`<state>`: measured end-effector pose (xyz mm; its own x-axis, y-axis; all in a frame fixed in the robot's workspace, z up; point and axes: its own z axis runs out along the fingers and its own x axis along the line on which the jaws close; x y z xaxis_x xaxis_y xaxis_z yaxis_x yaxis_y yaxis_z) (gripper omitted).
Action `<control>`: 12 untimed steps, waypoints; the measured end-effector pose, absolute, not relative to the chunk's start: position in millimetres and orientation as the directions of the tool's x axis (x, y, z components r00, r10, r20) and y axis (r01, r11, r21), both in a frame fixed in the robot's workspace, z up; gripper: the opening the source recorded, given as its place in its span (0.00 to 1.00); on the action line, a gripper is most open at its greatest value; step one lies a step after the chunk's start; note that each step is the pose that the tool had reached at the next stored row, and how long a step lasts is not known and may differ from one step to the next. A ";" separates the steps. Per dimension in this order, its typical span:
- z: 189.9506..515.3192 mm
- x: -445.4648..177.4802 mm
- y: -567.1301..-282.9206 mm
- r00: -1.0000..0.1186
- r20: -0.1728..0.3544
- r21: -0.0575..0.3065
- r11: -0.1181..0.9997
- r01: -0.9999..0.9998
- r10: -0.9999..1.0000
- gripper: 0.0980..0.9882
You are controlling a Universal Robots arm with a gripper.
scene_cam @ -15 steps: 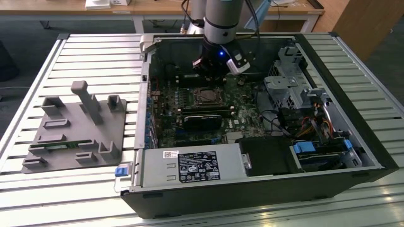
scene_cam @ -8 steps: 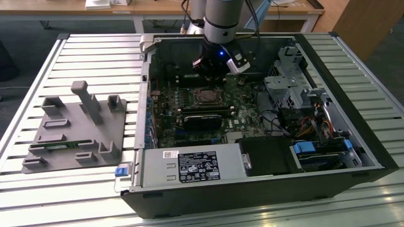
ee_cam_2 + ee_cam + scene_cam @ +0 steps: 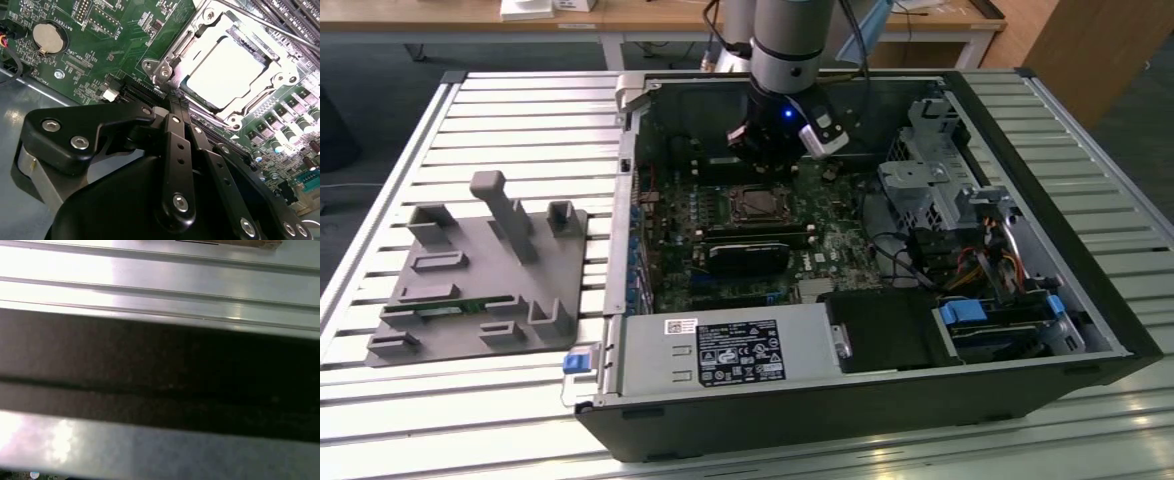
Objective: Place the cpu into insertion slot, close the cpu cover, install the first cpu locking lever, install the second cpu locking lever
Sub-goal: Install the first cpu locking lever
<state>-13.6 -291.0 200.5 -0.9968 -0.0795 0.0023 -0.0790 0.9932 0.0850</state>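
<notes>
Black robot gripper (image 3: 172,106), jaws drawn together and holding nothing. The pale silvery square cpu (image 3: 227,70) lies just ahead of the jaws, seated under the thin silver cpu cover (image 3: 176,50) (frame already down).

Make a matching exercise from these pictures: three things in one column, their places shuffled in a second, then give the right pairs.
Things
1. pale silvery square cpu chip
2. round silver coin battery
3. grey plastic fixture block

Places
A. on the slatted metal table, outside the black computer case
B. inside the thin silver metal cover frame
C. in a round holder on the green circuit board

Pairs: 1-B, 2-C, 3-A
</notes>
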 end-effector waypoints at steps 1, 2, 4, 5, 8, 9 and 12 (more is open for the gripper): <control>200.2 -13.6 -291.0 -0.997 0.003 0.081 0.994 -0.079 -0.079 0.01; 199.9 -13.6 -290.9 -0.997 0.003 0.078 0.994 -0.079 -0.079 0.01; 199.2 -13.6 -290.9 -0.997 0.003 0.075 0.994 -0.079 -0.080 0.01; 198.7 -13.6 -290.7 -0.997 0.003 0.074 0.994 -0.079 -0.080 0.01; 197.8 -13.6 -290.6 -0.997 0.003 0.072 0.994 -0.079 -0.080 0.01; 197.8 -13.6 -290.6 -0.997 0.003 0.071 0.994 -0.079 -0.080 0.01; 199.5 -13.6 -290.7 -0.997 0.003 0.071 0.994 -0.079 -0.079 0.01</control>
<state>-13.6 -290.7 199.5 -0.9968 -0.0795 0.0033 -0.0790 0.9943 0.0714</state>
